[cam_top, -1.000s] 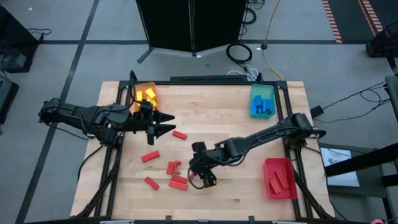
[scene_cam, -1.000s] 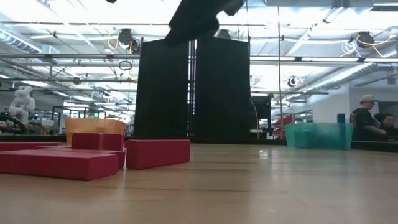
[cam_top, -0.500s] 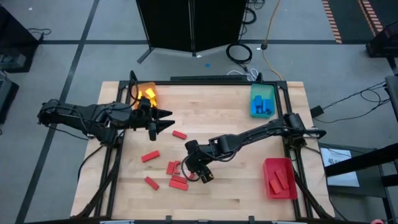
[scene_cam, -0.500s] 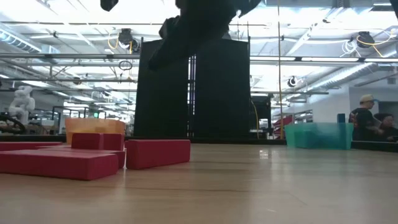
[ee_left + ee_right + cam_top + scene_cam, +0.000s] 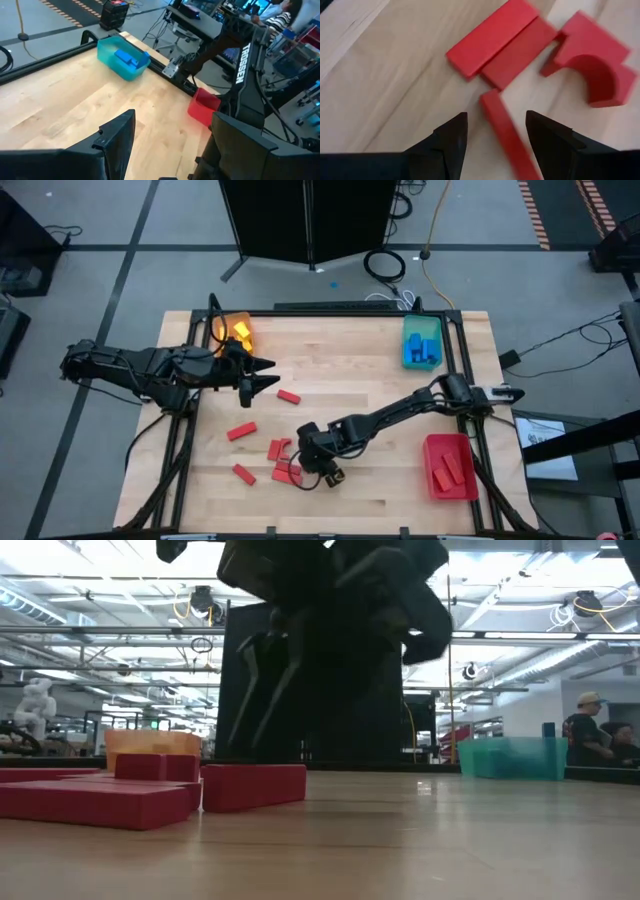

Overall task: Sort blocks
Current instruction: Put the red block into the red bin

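Observation:
Several red blocks lie flat on the wood toward the table's near-left: one apart [image 5: 289, 396], one [image 5: 241, 431], and a cluster [image 5: 283, 463]. My right gripper [image 5: 322, 472] hangs open over that cluster, fingers pointing down. In the right wrist view [image 5: 496, 118] its fingers stand on either side of a narrow red block [image 5: 506, 131], clear of it. Two flat red blocks [image 5: 500, 37] and a red arch piece [image 5: 594, 65] lie just beyond. My left gripper [image 5: 272, 375] is open and waits near the orange tray [image 5: 232, 332], holding nothing.
The orange tray with yellow blocks sits at the far-left corner. A teal tray [image 5: 422, 342] with blue blocks is at the far right. A red tray [image 5: 449, 467] with red blocks is near right. Bare wood lies between the arms. People show in the room behind [image 5: 585, 735].
My right gripper has come down over the red cluster, shifting slightly toward the near edge, and its arm has moved further in over the table. In the low view it has dropped from the top edge into plain sight. No block has moved.

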Motion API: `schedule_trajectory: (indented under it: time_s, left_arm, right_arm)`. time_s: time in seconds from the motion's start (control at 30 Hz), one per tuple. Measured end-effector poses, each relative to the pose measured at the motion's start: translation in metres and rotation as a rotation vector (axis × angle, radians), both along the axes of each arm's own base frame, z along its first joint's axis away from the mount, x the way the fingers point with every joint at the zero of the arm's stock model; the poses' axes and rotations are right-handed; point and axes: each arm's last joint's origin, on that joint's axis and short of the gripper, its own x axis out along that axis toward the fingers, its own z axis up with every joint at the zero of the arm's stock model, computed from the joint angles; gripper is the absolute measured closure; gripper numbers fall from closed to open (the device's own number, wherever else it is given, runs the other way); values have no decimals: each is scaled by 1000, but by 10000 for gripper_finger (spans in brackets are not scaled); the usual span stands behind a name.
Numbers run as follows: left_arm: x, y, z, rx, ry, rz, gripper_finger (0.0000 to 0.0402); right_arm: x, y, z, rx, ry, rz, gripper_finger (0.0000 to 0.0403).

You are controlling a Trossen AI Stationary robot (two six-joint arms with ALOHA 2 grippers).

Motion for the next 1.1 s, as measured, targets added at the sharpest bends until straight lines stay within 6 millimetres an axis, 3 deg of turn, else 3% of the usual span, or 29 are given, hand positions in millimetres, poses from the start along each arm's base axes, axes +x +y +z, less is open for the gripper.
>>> schedule_trajectory:
  time_s: [0.2, 0.33, 0.47, 0.6, 0.67, 0.83, 0.93, 1.1]
  left_arm:
    - [0, 0, 0, 0, 1, 1, 143]
    - [0, 0, 0, 1, 3, 1, 143]
    - [0, 0, 0, 1, 5, 2, 143]
    - [0, 0, 0, 1, 4, 2, 143]
    - [0, 0, 0, 1, 4, 3, 143]
    - [0, 0, 0, 2, 4, 4, 143]
    - [0, 0, 0, 2, 4, 4, 143]
    - [-1, 0, -1, 4, 18, 4, 143]
  right_arm:
    - [0, 0, -23, -19, 81, -51, 213]
    - [-2, -1, -27, -26, 115, -76, 232]
    - [-5, -2, -28, -74, 139, -99, 270]
    - [-7, -3, -26, -57, 171, -174, 340]
    - [-6, -3, -22, -50, 193, -217, 377]
    - [-4, -7, -5, -92, 241, -317, 382]
    - [-9, -8, 21, -132, 299, -320, 382]
    - [-38, -14, 63, -211, 417, -320, 382]
